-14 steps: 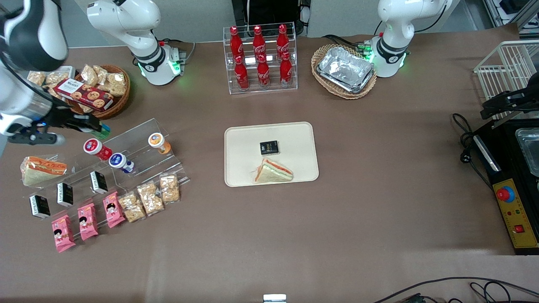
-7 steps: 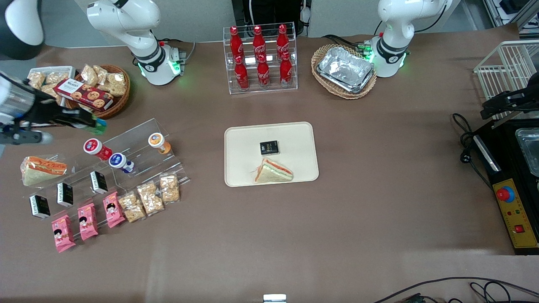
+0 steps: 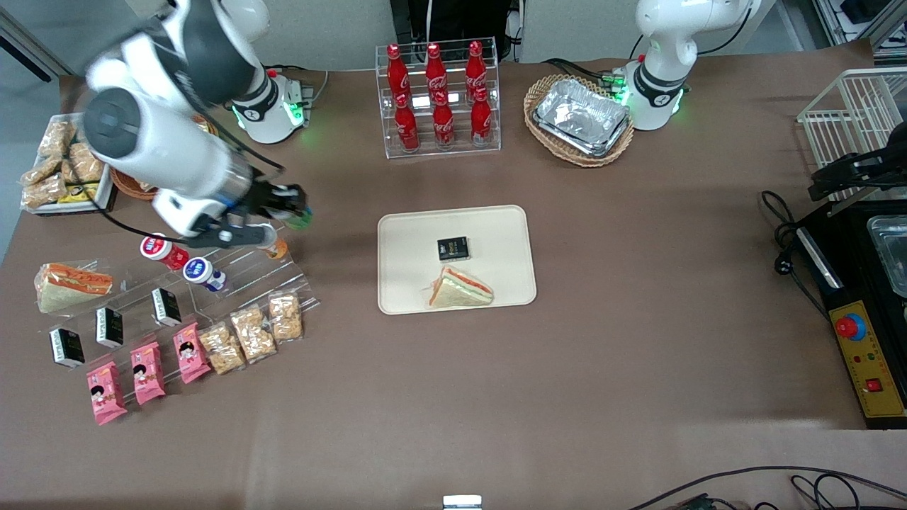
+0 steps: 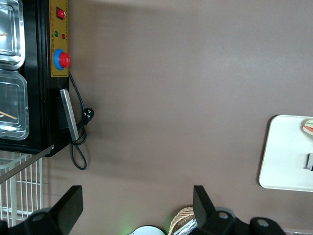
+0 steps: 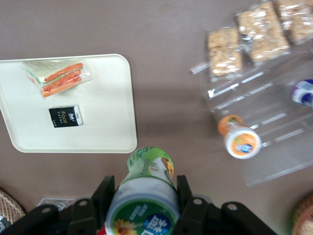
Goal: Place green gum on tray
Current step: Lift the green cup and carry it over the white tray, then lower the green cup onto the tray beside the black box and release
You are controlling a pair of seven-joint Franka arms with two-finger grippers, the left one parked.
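Observation:
My right gripper is shut on the green gum, a small green bottle, and holds it above the table between the clear stepped stand and the tray. In the right wrist view the green gum sits between the two black fingers, lid toward the camera. The cream-beige tray lies flat mid-table and carries a wrapped sandwich and a small black box. The tray also shows in the right wrist view, past the bottle.
A clear stepped stand holds red-lidded, blue-lidded and orange-lidded bottles, black boxes and snack bags. A cola rack and a foil-tray basket stand farther from the camera. A black appliance sits toward the parked arm's end.
My right gripper has swung with the green gum from the working arm's end of the table, over the stand, toward the tray.

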